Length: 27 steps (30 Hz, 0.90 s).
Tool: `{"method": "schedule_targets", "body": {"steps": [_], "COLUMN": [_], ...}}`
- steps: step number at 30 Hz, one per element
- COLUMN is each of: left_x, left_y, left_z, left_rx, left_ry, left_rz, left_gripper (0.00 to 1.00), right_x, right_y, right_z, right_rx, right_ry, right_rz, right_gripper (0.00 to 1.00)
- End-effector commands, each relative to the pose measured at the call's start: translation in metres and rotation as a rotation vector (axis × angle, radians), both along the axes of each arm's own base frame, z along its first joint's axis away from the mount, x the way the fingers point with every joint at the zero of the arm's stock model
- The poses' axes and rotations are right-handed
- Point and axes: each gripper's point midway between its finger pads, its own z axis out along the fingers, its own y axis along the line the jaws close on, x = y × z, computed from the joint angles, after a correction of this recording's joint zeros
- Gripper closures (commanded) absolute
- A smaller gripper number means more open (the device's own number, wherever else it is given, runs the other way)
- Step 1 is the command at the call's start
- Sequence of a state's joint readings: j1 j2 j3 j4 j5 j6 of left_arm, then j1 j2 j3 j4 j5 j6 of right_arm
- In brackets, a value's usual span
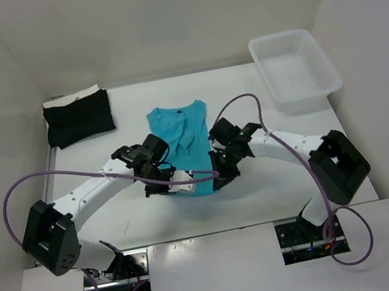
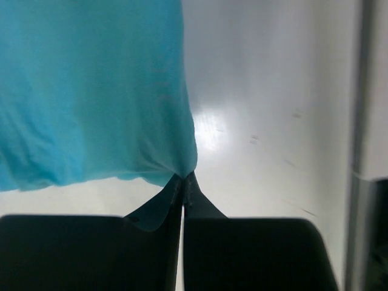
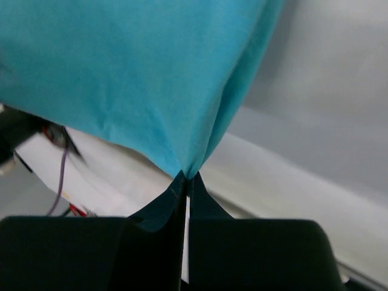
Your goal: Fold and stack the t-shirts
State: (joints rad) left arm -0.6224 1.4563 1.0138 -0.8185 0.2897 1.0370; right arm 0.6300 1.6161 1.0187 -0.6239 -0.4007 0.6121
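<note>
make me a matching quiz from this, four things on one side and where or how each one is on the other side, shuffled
Things:
1. turquoise t-shirt
2. black t-shirt
3. white basket
4. left claw

Places or states:
a. far right corner of the table
b. shut on a near corner of the turquoise cloth
c. middle of the table
d. folded, at the far left

Pairs: 1-c, 2-d, 3-a, 4-b

White glossy table (image 1: pixel 263 193), plain white panel walls (image 1: pixel 157 16) — soft glare, even light
</note>
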Motion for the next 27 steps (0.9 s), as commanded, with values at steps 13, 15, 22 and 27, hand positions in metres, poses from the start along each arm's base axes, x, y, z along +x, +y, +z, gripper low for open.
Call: {"method": "schedule_targets", "body": {"steps": [13,15,22,27], "left_x": [-0.052,-0.030,0.061,0.113], "left_y": [-0.011,-0.012,-0.005,-0.010], "left_z": [0.113,0.116,0.119,0.121], "left_rx": [-0.186,-0.208,-0.288,-0.332], "left_ry": [0.255,0.242,0.157,0.087], "left_rz": [0.163,0.234,0.447,0.513], "left_gripper": [1.00,1.00,1.00,1.00], "right_x": [-0.059,-0.046,0.029,0.066], "right_y": [0.007,0.008,-0.007,-0.019], "right_z": [0.108,0.102,0.105,0.099], "right_rx": [0.149,0.133,0.102,0.116], "right_ry": [0.038,0.042,-0.010,-0.012], "right_rz": [0.032,0.051,0.022,-0.024], "right_gripper": [1.00,1.00,1.00,1.00]}}
